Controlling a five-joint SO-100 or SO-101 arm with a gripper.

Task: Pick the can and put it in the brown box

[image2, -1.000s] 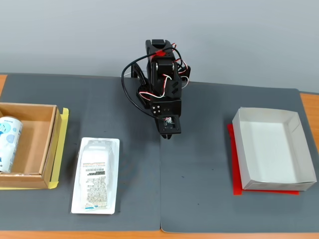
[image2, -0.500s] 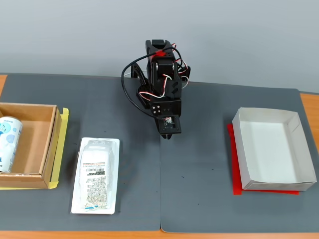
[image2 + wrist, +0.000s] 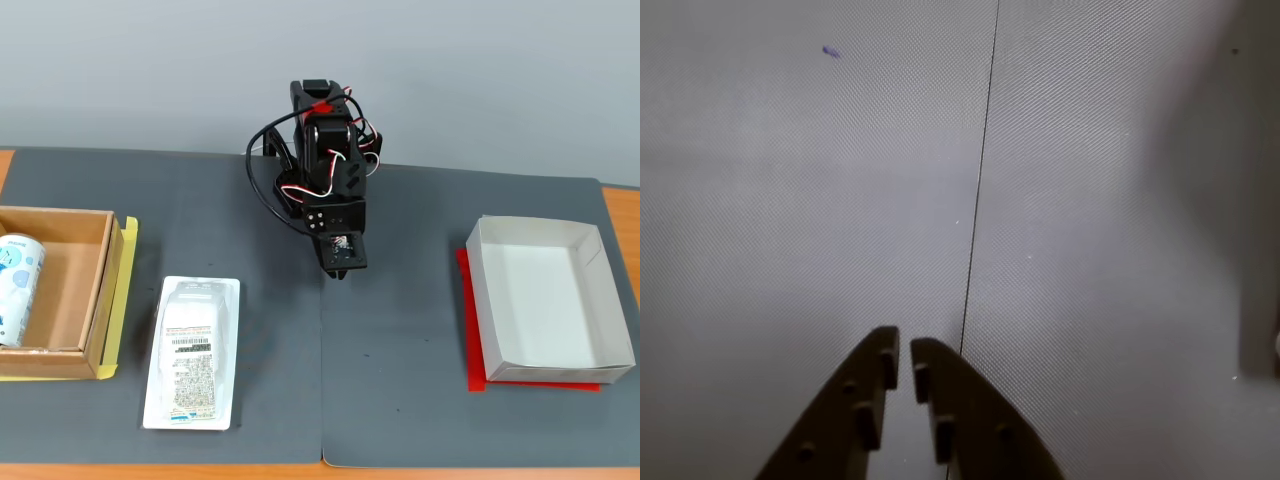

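Looking down from the wrist view, only grey mat (image 3: 820, 200) and a thin dark seam (image 3: 980, 180) between two sheets, running near to far. Two dark jaws (image 3: 902, 362) enter from the near edge, tips almost together with only a narrow slit between them, nothing held. No can, no box, no package anywhere in that view; only a dark blurred strip at the right edge, too indistinct to name.

Seen from the fixed view, much more: the black arm (image 3: 328, 170) folded upright at the far middle of the surface (image 3: 420, 400), red, white and black wires looped around it, jaws (image 3: 340, 268) pointing down over the seam, too small there to judge their gap. On the left, the brown box (image 3: 100, 300), shallow corrugated cardboard with low walls, resting on a yellow sheet (image 3: 128, 290) and cut off by the left edge. Inside it, against its left side, the can (image 3: 18, 290): slim, white, with light-blue cartoon graphics, partly cropped by the edge of the frame, well apart from the jaws. Whether lying or standing, hard to tell. Just right of the box, a flat white plastic-wrapped package (image 3: 193, 352) with a barcode label, lying lengthwise near to far. On the right, well apart, a white paper box (image 3: 590, 300), set on a red sheet (image 3: 475, 375) showing along its left and near sides.
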